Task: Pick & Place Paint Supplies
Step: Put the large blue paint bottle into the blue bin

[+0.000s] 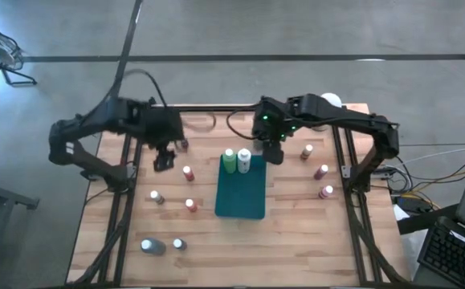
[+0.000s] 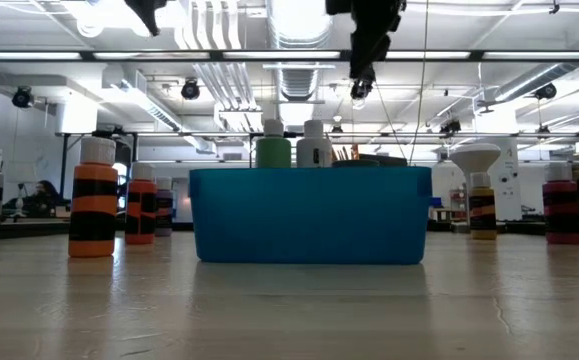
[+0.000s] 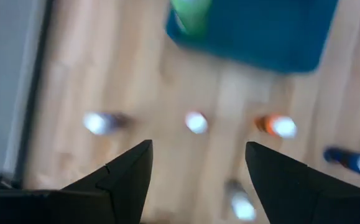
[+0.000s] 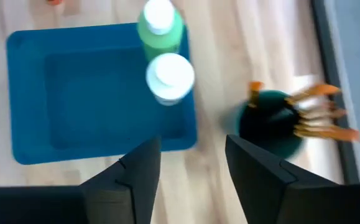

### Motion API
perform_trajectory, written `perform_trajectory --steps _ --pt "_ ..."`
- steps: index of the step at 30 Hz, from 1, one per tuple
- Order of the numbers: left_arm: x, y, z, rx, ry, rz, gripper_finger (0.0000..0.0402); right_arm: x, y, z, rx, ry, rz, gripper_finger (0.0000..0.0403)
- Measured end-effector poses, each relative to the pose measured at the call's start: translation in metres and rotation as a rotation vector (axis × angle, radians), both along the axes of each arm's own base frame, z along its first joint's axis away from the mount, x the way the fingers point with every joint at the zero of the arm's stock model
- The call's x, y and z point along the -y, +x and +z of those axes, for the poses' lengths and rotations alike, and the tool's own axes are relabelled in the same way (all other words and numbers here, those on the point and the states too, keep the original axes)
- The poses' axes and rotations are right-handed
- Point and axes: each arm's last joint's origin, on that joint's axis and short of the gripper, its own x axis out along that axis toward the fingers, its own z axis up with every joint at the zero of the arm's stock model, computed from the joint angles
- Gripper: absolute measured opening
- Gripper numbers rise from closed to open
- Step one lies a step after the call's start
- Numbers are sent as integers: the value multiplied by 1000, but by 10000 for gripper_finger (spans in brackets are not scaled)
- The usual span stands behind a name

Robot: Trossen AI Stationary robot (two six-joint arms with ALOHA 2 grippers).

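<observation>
A teal tray [image 1: 240,197] lies mid-table. At its far end stand a light-green bottle [image 1: 229,160] and a white bottle [image 1: 244,160], both upright on their bases [image 4: 170,78]. Small white-capped paint bottles [image 1: 188,172] stand scattered on the wood on both sides. A dark cup of wooden-handled brushes [image 4: 273,121] stands just outside the tray's far right corner. My right gripper [image 4: 192,165] hangs open, high over that corner, between the tray and the cup. My left gripper [image 3: 198,168] hangs open above the bottles left of the tray [image 1: 164,156]. Neither holds anything.
Three small bottles [image 1: 321,171] stand right of the tray and several more [image 1: 157,197] to its left and near left. A white-domed object [image 1: 331,100] sits at the table's far right. The tray's near half [image 4: 92,106] holds nothing.
</observation>
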Motion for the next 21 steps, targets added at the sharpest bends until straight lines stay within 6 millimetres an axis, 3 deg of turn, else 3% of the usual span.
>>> perform_trajectory --steps 4,8,16,21 --pt "29 -5 -27 -82 -54 -6 261 -3 -17 17 38 -39 -17 162" --pt "61 -16 -41 -116 -110 18 261 -4 -25 24 69 -34 -40 150" --pt "130 -45 -52 -138 -171 7 261 -4 -27 25 76 -39 -43 129" --pt "161 -57 -57 -120 -184 4 261 -1 -24 23 75 -53 -71 119"
